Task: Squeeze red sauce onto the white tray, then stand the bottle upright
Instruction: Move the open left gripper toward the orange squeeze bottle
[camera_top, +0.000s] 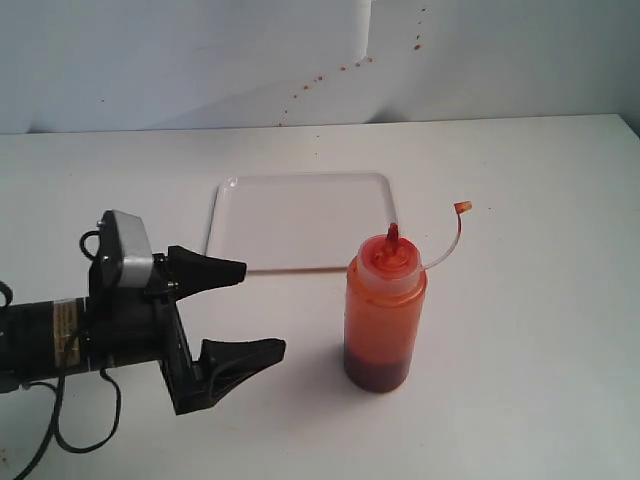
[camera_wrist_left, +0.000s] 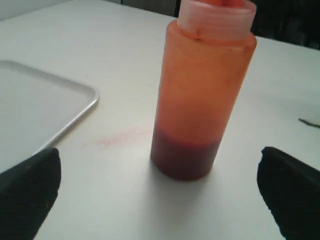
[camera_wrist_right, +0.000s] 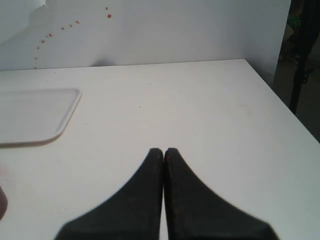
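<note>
Left wrist view: top of the bottle is cut by the frame edge, so the nozzle and cap are out of shot. Jaws of the left gripper show only as blurred black tips at the frame's edges. The white tray runs out of frame, one corner visible. A thin dark mark at the edge is too small to identify.

Exterior view: bottle covers the tray's near right corner. The left arm and its cable are cropped by the frame.

Right wrist view: jaws of the right gripper are cropped at the base, and the tray is partly out of frame. There's a reddish-dark sliver at the edge, can't tell what.
</note>
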